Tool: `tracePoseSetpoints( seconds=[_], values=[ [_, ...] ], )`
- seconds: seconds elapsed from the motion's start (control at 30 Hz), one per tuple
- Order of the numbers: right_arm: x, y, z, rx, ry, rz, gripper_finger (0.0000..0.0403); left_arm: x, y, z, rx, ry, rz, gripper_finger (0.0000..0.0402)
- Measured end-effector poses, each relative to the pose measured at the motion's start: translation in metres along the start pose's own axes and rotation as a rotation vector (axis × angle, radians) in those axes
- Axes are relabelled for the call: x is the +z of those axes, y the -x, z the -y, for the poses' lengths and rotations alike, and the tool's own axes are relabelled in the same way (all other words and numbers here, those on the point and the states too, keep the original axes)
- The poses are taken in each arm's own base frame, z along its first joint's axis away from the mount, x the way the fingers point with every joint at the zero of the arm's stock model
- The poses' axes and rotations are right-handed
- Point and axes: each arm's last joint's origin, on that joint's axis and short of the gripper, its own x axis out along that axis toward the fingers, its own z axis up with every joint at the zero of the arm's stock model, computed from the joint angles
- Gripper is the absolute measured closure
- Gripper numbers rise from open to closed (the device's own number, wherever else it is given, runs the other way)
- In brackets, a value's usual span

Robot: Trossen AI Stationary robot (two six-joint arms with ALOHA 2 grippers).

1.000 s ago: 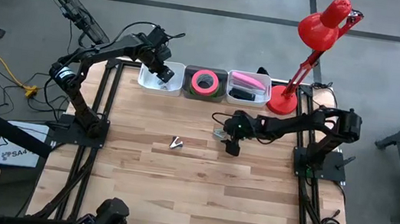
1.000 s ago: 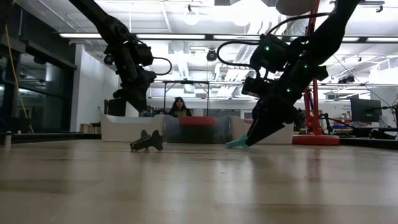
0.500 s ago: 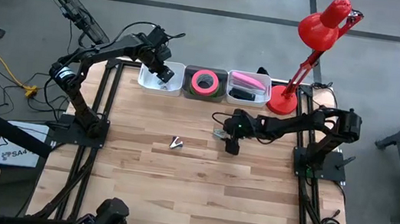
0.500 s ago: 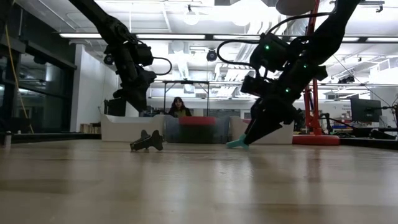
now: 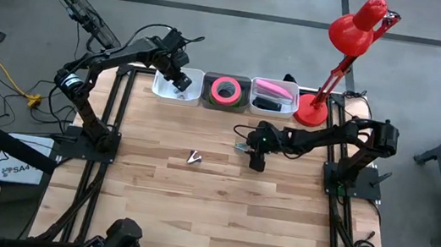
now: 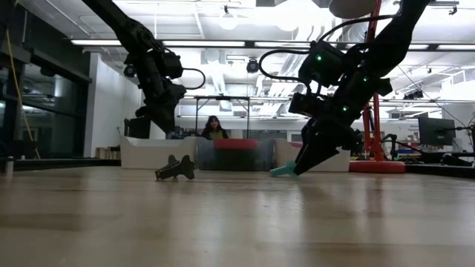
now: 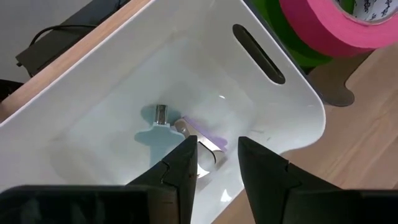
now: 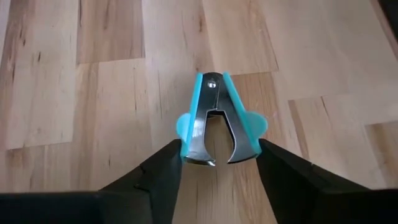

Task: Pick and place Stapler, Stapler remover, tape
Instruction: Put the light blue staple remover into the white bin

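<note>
Right gripper (image 5: 244, 150) is down at the table (image 5: 217, 217), a bit in front of the middle bin (image 5: 245, 99), with its fingers closing on either side of the teal staple remover (image 8: 217, 124). From my wrist cam the remover lies flat on the wood between the fingertips; I can't tell if they touch its wings.

Left gripper (image 5: 181, 85) hangs over the white bin (image 5: 163, 90) just left of that middle bin, fingers parted with a small gap and holding nothing. A pale blue remover and a purple one (image 7: 202, 134) lie in that bin.

Pink tape (image 5: 226, 89) sits on green rolls in the middle bin. A dark remover (image 5: 194, 157) lies on the wood well in front of the middle bin, apart from both grippers. Just right of the bins stands a red lamp (image 5: 355, 30).
</note>
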Motion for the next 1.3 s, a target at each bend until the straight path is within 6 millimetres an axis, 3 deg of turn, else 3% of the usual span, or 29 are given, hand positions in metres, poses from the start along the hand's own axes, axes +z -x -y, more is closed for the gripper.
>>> tracePoseSetpoints(
  seconds=[0.57, 0.93, 1.3],
  values=[
    [0.001, 0.000, -0.001, 0.029, -0.029, 0.007, 0.0330, 0.000, 0.000, 0.000, 0.000, 0.000, -0.001, 0.0286],
    [0.003, 0.003, -0.002, 0.063, -0.264, 0.019, 0.0330, 0.000, 0.000, 0.001, -0.032, -0.004, 0.000, 0.0286],
    [0.025, 0.040, 0.004, 0.102, -0.509, 0.170, 0.0330, -0.002, 0.002, 0.004, -0.124, -0.025, -0.013, 0.0286]
  ],
)
